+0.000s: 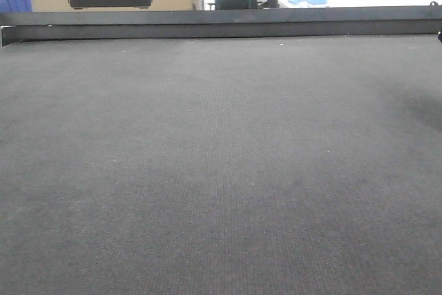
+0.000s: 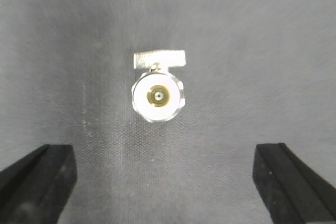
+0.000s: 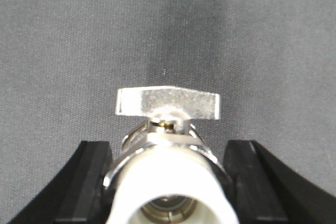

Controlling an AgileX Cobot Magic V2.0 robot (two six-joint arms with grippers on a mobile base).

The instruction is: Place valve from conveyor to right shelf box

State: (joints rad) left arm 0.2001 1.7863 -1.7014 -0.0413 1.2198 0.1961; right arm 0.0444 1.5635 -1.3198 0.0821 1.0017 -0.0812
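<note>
White cap (image 3: 173, 182) is crowding the bottom of the right wrist view, capping the near end of the valve (image 3: 168, 161) sitting between the black fingers (image 3: 89, 182) of the right tool (image 3: 168, 145). Both fingers are appearing to press on the metal flanks, so the right tool is looking pinched onto the body rather than spread. The valve's long axis is running straight back into the tool, in line with its reach. The flat silver handle (image 3: 167, 102) is lying crosswise just beyond the fingertips, over the dark grey conveyor (image 1: 221, 170). Whether the valve is resting on the belt or hanging above it is not showing.

The left tool (image 2: 164, 171) is hovering spread wide, gripping nothing. Ahead of it, centred between its fingers, a loose valve (image 2: 158, 98) is presenting end-on. No fingers are showing around it, so it is likely a separate piece. The front view is showing belt, the black rail (image 1: 221, 22) and the room beyond it.

With the right arm already on its valve, the coming move is likely turning on lifting along that axis and swinging rightward. The shelf box is not appearing in any view.
</note>
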